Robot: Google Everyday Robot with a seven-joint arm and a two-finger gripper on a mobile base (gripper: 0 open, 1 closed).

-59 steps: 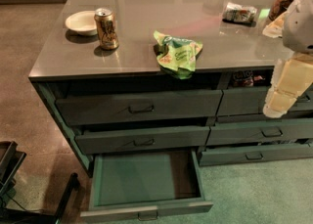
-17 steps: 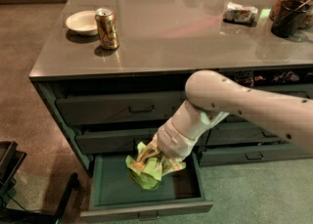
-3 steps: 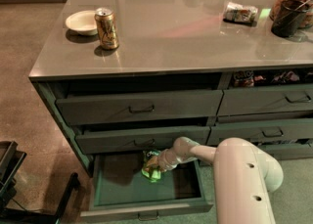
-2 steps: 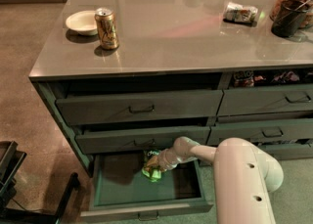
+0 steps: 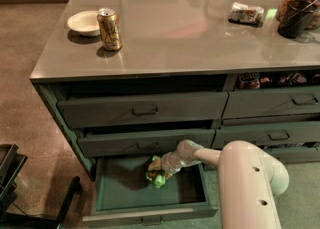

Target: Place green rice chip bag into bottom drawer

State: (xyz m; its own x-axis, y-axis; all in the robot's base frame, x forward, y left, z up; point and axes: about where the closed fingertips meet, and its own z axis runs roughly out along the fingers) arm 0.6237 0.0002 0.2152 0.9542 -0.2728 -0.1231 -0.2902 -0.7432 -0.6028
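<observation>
The green rice chip bag [image 5: 158, 178] is a crumpled lime-green bundle low inside the open bottom drawer [image 5: 122, 188], near the middle of its teal floor, a little toward the back. My gripper [image 5: 161, 169] reaches down into the drawer from the right, in front of the middle drawer, and sits right at the top of the bag. The white arm [image 5: 250, 183] fills the lower right and hides the drawer's right corner. Whether the bag rests on the floor or hangs just above it cannot be told.
On the counter stand a gold soda can [image 5: 109, 29], a white bowl [image 5: 84, 22], a dark silvery snack packet [image 5: 246, 13] and a jar [image 5: 300, 3]. The middle drawer [image 5: 145, 144] is behind the gripper. A black stand [image 5: 12, 183] sits on the floor at left.
The bag went from the countertop edge down into the bottom drawer, carried by my gripper. Over the last second the arm has barely moved, but the bag has shifted.
</observation>
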